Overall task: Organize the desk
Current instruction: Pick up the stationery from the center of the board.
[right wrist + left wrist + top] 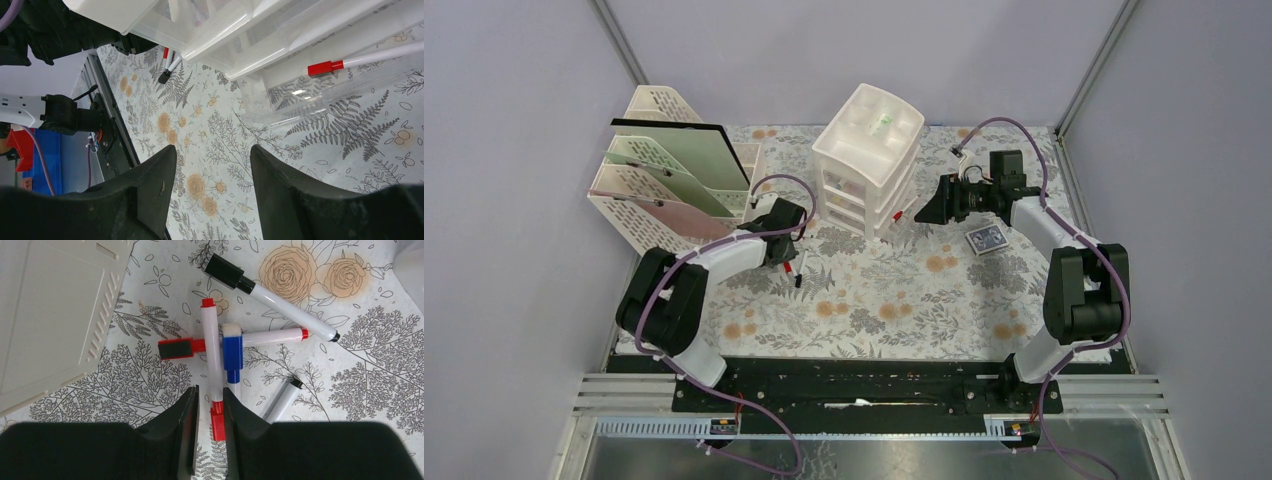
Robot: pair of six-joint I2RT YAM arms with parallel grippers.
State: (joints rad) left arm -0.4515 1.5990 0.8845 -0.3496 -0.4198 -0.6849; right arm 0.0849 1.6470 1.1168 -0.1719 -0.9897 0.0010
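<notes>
Desk (904, 300) fills centre of top view | left gripper (210, 395): jaws narrow astride red marker (212, 350) in the marker pile (789, 265), low for a lift; I cannot tell if it pinches | right gripper (212, 150): wide, empty, fronting drawer unit (869, 160) — I judge, to work a drawer.

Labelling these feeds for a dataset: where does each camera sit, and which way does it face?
Top external: above and behind the bases, looking down on the desk; left arm and right arm show whole.
Left wrist: on that wrist, looking down at a marker pile; left gripper straddles a red marker.
Right wrist: on that wrist, looking low across the desk at the drawer unit; right gripper open.
Shared: both wrist views show the marker pile.
</notes>
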